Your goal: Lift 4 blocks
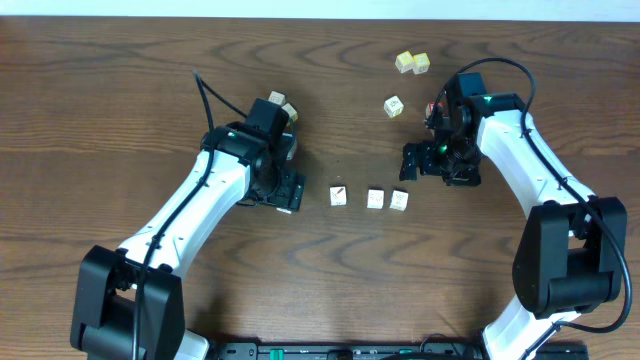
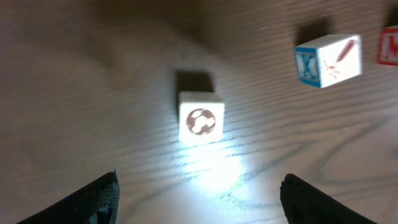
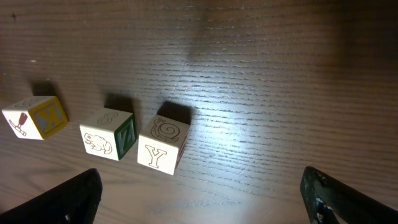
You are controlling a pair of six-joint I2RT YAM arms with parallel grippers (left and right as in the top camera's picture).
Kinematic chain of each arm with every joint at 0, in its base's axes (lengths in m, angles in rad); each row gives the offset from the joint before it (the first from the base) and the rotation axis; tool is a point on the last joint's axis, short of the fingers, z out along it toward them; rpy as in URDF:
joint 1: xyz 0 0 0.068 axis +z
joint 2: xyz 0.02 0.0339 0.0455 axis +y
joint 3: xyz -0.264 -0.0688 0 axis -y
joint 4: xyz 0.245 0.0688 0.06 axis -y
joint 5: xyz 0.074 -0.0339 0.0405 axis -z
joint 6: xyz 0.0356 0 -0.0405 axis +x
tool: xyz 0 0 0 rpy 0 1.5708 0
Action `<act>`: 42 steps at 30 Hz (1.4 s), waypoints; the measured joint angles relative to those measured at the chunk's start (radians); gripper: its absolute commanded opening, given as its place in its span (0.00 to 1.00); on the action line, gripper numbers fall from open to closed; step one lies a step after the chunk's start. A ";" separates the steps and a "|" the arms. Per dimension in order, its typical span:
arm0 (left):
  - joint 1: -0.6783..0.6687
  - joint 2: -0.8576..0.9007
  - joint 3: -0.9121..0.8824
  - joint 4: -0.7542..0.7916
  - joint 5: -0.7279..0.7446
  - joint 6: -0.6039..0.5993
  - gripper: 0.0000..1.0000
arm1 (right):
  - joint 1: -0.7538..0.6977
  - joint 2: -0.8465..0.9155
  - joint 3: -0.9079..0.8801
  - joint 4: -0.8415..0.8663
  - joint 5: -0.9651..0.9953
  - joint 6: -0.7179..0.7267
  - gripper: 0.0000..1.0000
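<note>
Lying apart in a row on the dark wooden tabletop, four small whitish wooden cubes are all waiting unlifted; the left end effector is hovering open above one, and the right end effector is hanging open beside the others.

1. We count four pale blocks: three in a row in the overhead view, and a fourth that only the left wrist view shows.
2. We count six other cubes: one alone, two together at the far side, two beside the left arm, one beside the right arm.
3. We count two arms, the other being the right arm.
4. We count two grippers: the left gripper and the right gripper.
</note>
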 measured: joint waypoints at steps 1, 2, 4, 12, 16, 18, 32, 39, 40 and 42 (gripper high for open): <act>0.000 0.000 -0.006 0.013 0.012 0.022 0.83 | 0.000 0.000 0.000 0.000 0.000 0.000 0.99; 0.000 0.000 -0.016 0.028 0.018 0.037 0.83 | 0.000 0.000 0.000 0.001 0.000 0.000 0.99; 0.000 0.014 -0.035 0.058 0.030 0.058 0.83 | 0.000 0.000 0.000 0.001 0.000 0.000 0.99; 0.000 0.176 -0.062 0.112 0.040 0.089 0.69 | 0.000 0.000 0.000 -0.004 0.000 0.000 0.99; 0.000 0.189 -0.063 0.122 0.041 0.092 0.37 | 0.000 0.000 0.000 -0.004 0.000 0.000 0.99; 0.000 0.189 -0.063 0.130 0.044 0.085 0.32 | 0.000 0.000 0.000 -0.004 0.000 0.000 0.99; -0.001 0.189 -0.063 0.247 0.166 -0.097 0.30 | 0.000 0.000 0.000 -0.004 0.000 0.000 0.99; -0.056 0.189 -0.063 0.283 0.233 -0.143 0.30 | 0.000 0.000 0.000 -0.003 0.000 0.000 0.99; -0.069 0.189 -0.063 0.288 0.235 -0.149 0.31 | 0.000 0.000 0.000 -0.002 0.000 0.000 0.99; -0.090 0.189 -0.063 0.302 0.230 -0.153 0.30 | 0.000 0.000 0.000 0.000 0.000 0.000 0.99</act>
